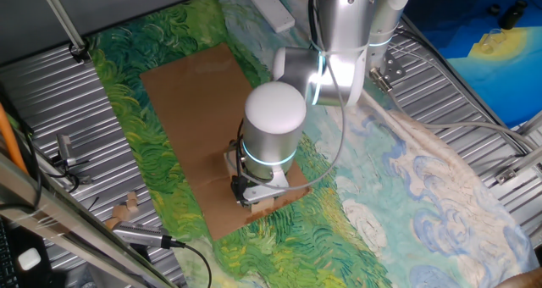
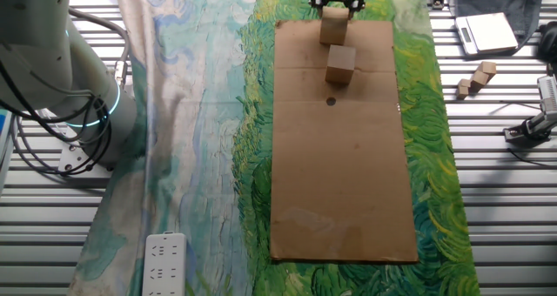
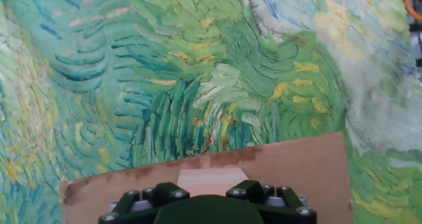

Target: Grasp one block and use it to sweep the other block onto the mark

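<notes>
The tiny round black mark (image 2: pixel 330 102) sits on the long brown cardboard sheet (image 2: pixel 344 200), just beside the near face of a pale wooden cube (image 2: pixel 340 64), which I will call the free block; it lies close to the dot but not on it, a sliver of bare cardboard showing between them. Beyond it, in line with it and the dot, stands the second pale wooden cube (image 2: pixel 333 25), the held block, at the cardboard's far end under the black two-finger gripper (image 2: pixel 335 0). That lining-up looks deliberate: a push along the row would carry the free block over the dot. In the hand view the held block's top face (image 3: pixel 210 182) shows between the dark fingers (image 3: pixel 257 191), which stand on either side of it; whether they press on it or leave a gap I cannot tell, since the contact is out of sight. In one fixed view the arm's white wrist hides most of this, with only a corner of the held block (image 1: pixel 264 202) peeping out below. The cardboard lies on a green and blue painted cloth (image 2: pixel 200 113) spread over the ribbed metal desk (image 2: pixel 513 209). Off to the side lie small spare wooden pieces (image 2: pixel 476 78), a white scale (image 2: pixel 487 32) and a white power strip (image 2: pixel 164 263), all well apart from the work. No container is in view.
</notes>
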Robot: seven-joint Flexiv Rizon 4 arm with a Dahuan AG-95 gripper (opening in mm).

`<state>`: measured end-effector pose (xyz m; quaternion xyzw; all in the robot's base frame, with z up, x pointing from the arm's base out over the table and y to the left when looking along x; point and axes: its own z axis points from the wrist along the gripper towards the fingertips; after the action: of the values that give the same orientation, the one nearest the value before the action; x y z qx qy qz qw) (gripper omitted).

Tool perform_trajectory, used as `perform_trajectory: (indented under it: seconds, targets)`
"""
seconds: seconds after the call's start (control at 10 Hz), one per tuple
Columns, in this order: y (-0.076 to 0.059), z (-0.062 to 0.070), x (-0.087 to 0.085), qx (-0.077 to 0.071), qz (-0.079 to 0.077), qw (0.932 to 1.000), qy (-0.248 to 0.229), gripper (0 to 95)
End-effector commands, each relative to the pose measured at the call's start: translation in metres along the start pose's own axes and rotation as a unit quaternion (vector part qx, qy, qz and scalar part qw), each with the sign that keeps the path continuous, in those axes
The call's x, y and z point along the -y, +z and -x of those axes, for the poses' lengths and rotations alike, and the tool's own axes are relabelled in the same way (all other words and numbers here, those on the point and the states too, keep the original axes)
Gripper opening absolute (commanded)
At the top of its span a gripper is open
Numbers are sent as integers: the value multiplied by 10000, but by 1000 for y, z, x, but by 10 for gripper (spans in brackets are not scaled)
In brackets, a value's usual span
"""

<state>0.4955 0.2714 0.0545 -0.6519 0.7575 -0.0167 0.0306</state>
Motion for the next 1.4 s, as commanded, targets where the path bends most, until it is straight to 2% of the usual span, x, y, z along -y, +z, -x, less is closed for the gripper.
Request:
perform_trajectory:
  seconds: [0.1,0.8,1.4]
  targets:
    - [-4,-5,4,9,-2,10000,-59,0]
    - [-8,-27,18,12,-36,9998,-216,0]
    - [-13,-48,21,-11,-56,9994,-335,0]
